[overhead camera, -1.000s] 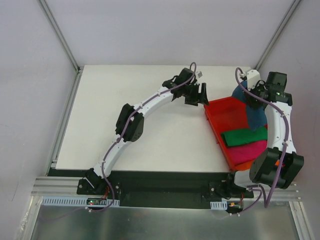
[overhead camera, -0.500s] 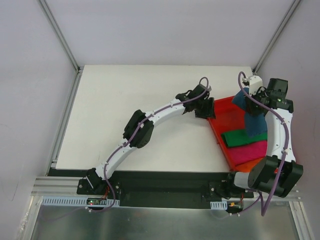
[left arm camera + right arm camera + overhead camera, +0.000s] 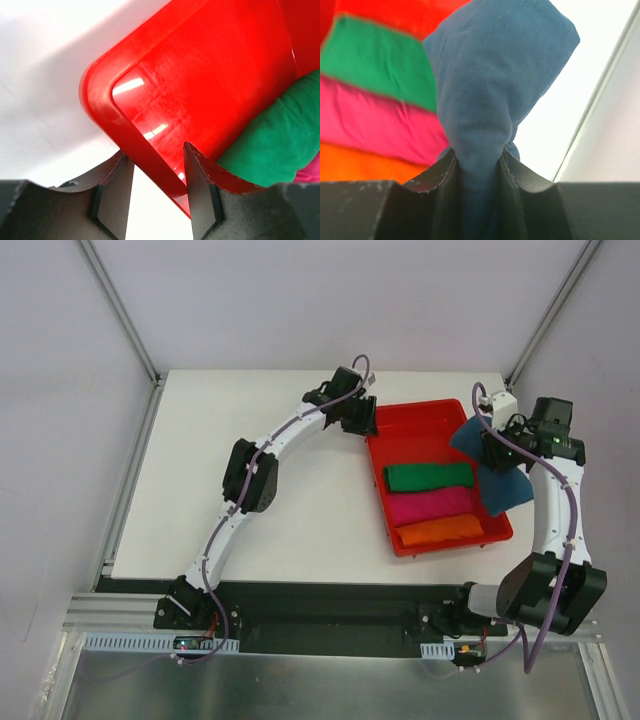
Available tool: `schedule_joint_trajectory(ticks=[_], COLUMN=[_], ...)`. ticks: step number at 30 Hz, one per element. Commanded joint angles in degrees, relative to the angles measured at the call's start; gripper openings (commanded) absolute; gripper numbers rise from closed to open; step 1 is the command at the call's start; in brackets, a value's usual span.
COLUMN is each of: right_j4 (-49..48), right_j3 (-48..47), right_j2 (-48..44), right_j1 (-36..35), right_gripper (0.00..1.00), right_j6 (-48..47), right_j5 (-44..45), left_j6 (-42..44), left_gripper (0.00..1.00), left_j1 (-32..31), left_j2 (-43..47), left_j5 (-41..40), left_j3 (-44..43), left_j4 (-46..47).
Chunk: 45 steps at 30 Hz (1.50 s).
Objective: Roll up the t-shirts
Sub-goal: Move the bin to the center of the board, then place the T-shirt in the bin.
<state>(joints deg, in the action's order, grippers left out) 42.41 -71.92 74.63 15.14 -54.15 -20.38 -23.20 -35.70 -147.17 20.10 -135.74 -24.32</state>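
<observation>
1. At the tray [image 3: 200, 75] corner, my left gripper [image 3: 155, 152] is clenched on the rim.
2. I see the right gripper [image 3: 477, 152] grasping the blue shirt [image 3: 495, 75] by the tray's right edge.
3. Three rolled shirts [image 3: 435, 504] lie inside.

You won't find any text, brand, number or sign that can be read in any of the three views. The white block [image 3: 497, 400] just behind the right gripper [image 3: 478, 152] may carry markings, but from overhead it is too small for you to tell.
</observation>
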Motion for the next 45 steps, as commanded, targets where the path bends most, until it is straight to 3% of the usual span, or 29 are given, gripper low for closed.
schedule_joint_trajectory(ticks=[1,5,11,16,18,20,22,27,33,38,45], right_j4=[0.3,0.13,0.04,0.92,-0.39,-3.12,-6.88,-14.45,-26.93,-34.75,-37.14], right_j3=[-1.29,-1.91,-2.44,-1.21,1.25,3.18,6.08,10.3,14.61,16.28,20.92], right_j2=[-1.33,-0.98,-0.45,-1.15,-1.68,-2.12,-2.12,-0.28,3.06,8.86,13.0], right_j1=[-3.44,-5.47,-5.47,-6.08,-7.31,-8.97,-9.95,-11.62,-12.15,-12.93,-14.61], right_gripper=[0.01,0.0,0.01,0.01,0.01,0.01,0.01,0.01,0.0,0.01,0.01], right_j6=[-3.06,-3.77,-2.63,-7.96,-11.14,-17.44,-21.68,-33.27,-39.97,-44.63,-53.32], right_j5=[-3.09,-2.56,-1.15,-2.82,-2.74,-1.95,-0.36,0.16,0.09,-3.52,-8.79], left_j6=[16.24,19.51,22.58,23.99,23.29,21.64,19.87,11.96,6.24,5.8,9.4], left_gripper=[0.38,0.36,0.26,0.28,0.41,0.65,0.7,0.73,0.73,0.72,0.73], left_j1=[-2.61,-4.28,-7.53,-8.24,-8.15,-7.81,-6.49,-1.48,4.23,7.57,8.54], left_j2=[-0.13,-2.76,-4.26,-4.26,-4.26,-3.3,-1.37,9.08,19.37,25.17,26.94], left_j5=[3.72,4.25,-0.15,1.61,0.56,0.82,3.27,10.91,20.58,22.18,20.51], left_j3=[-4.96,-6.99,-8.04,-7.78,-8.13,-8.4,-7.26,1.08,12.15,19.36,20.25], left_j4=[-0.65,0.67,1.73,1.81,2.43,2.61,2.61,2.61,2.61,2.61,1.11])
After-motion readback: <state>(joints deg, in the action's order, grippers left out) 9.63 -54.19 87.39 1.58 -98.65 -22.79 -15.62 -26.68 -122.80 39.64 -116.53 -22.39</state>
